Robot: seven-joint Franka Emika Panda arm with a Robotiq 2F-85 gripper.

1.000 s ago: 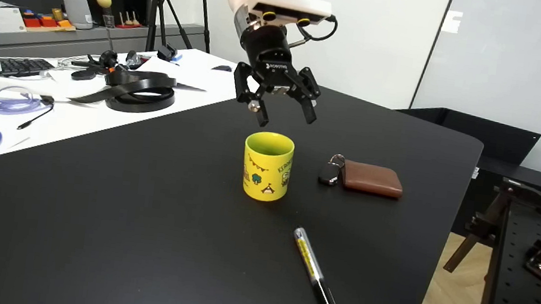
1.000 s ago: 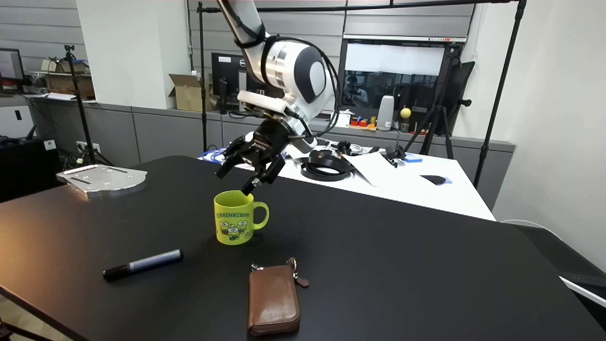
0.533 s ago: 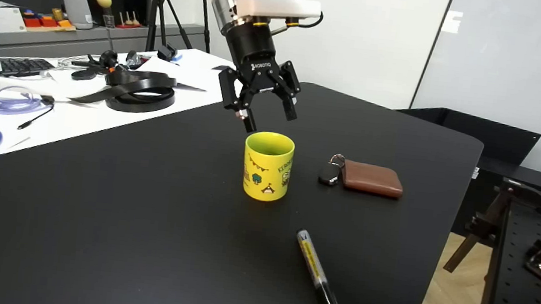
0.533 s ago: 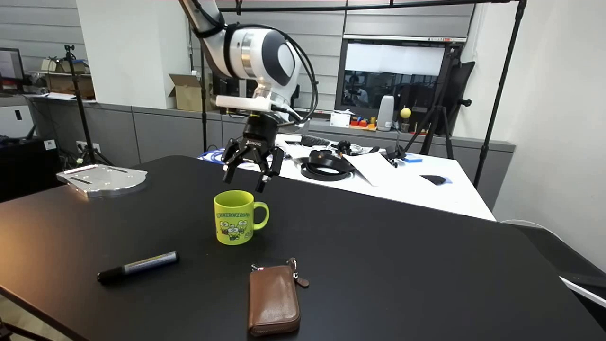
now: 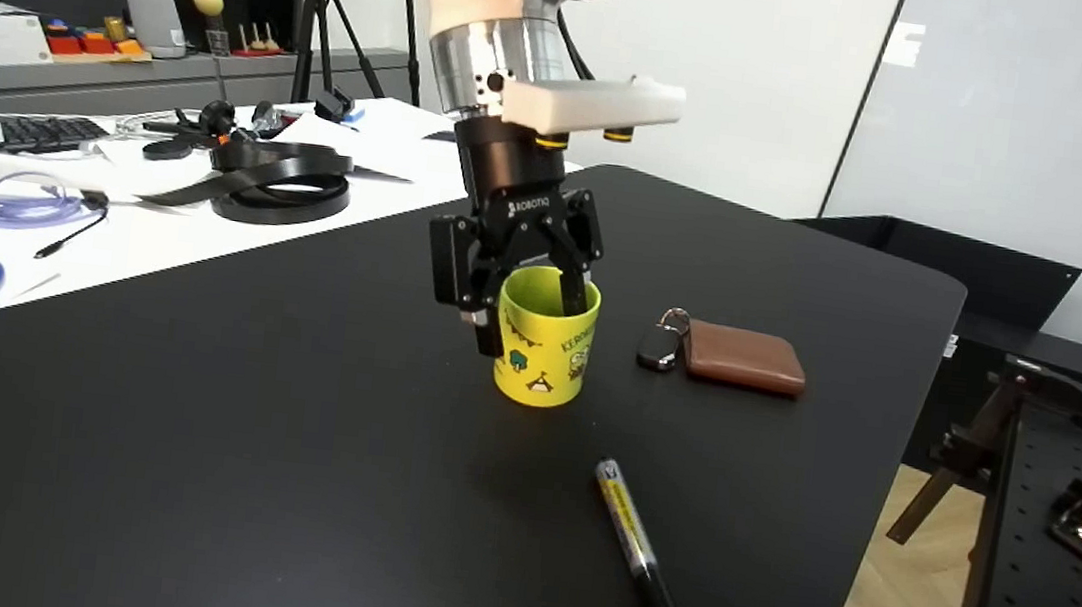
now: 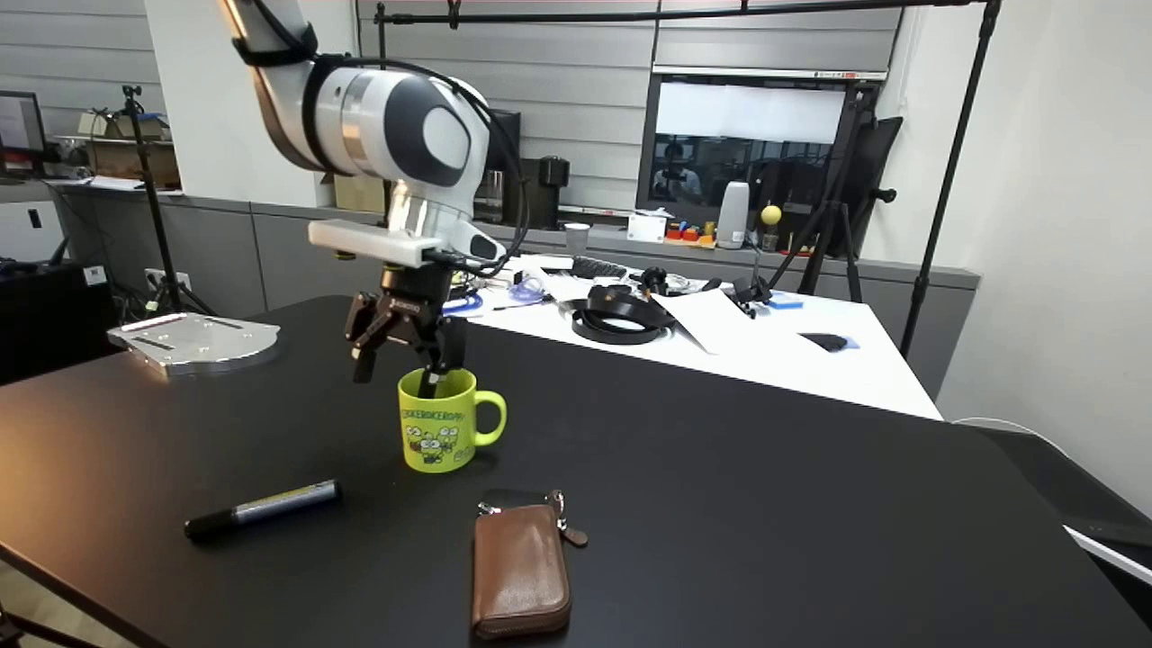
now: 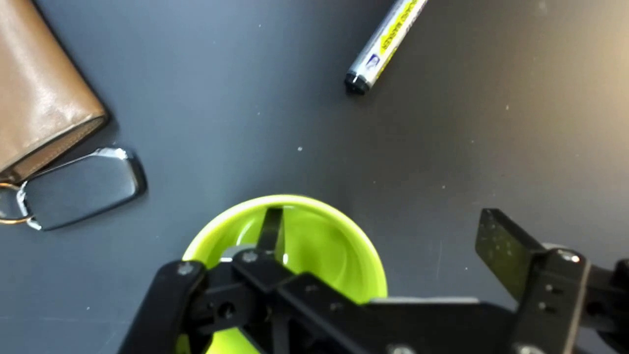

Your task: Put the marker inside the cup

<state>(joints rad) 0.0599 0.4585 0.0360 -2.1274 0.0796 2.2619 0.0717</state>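
The yellow cup stands on the black table in both exterior views, its handle showing in an exterior view. My gripper is open at the cup. One finger reaches inside the cup; the other hangs outside it. In the wrist view, the left finger is over the cup's inside and the right finger is beyond the rim, with the gripper holding nothing. The marker, silver with a black cap, lies flat on the table apart from the cup. It also shows in an exterior view and the wrist view, partly cut off.
A brown wallet with a dark key fob lies beside the cup; the wallet also shows in an exterior view. A metal plate lies toward the table's far left there. A white table with cables adjoins.
My gripper has swung over and lowered, so one finger is now inside the cup. The cup has shifted slightly. The marker shifted slightly between the two earlier moments.
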